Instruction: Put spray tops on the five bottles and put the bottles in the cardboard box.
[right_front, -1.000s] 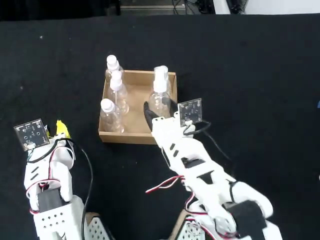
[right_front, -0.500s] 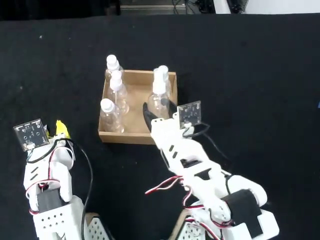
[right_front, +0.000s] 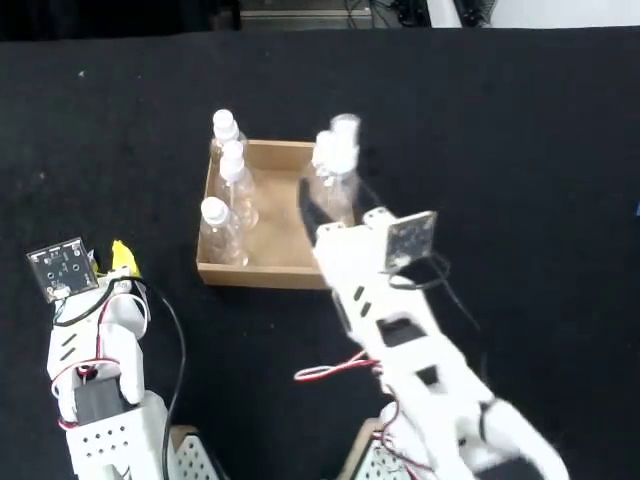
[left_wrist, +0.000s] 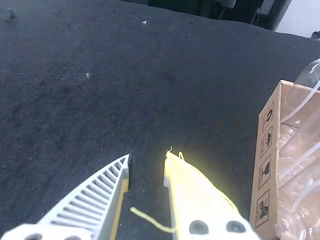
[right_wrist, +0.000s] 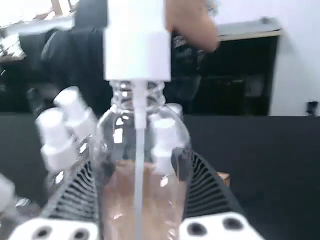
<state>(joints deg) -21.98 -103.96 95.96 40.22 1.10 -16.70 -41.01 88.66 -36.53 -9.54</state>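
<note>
My right gripper (right_front: 328, 207) is shut on a clear bottle (right_front: 345, 135) with a white spray top (right_wrist: 136, 40), held upright over the right side of the cardboard box (right_front: 272, 272). The right wrist view has this bottle (right_wrist: 137, 200) between the ribbed fingers (right_wrist: 210, 192). A second capped bottle (right_front: 324, 152) stands just beside it in the box. Three more capped bottles (right_front: 231, 165) stand along the box's left wall. My left gripper (left_wrist: 146, 162) hangs mostly shut over bare black cloth, left of the box (left_wrist: 270, 150), with nothing between its fingers.
The black tablecloth (right_front: 500, 150) stretches bare right of and behind the box. My left arm (right_front: 95, 340) sits at the front left, my right arm (right_front: 410, 340) slants up from the front middle. Dark room clutter lies beyond the far table edge.
My right arm has shifted right and lifted, carrying the held bottle toward the box's right wall. The left arm has kept still.
</note>
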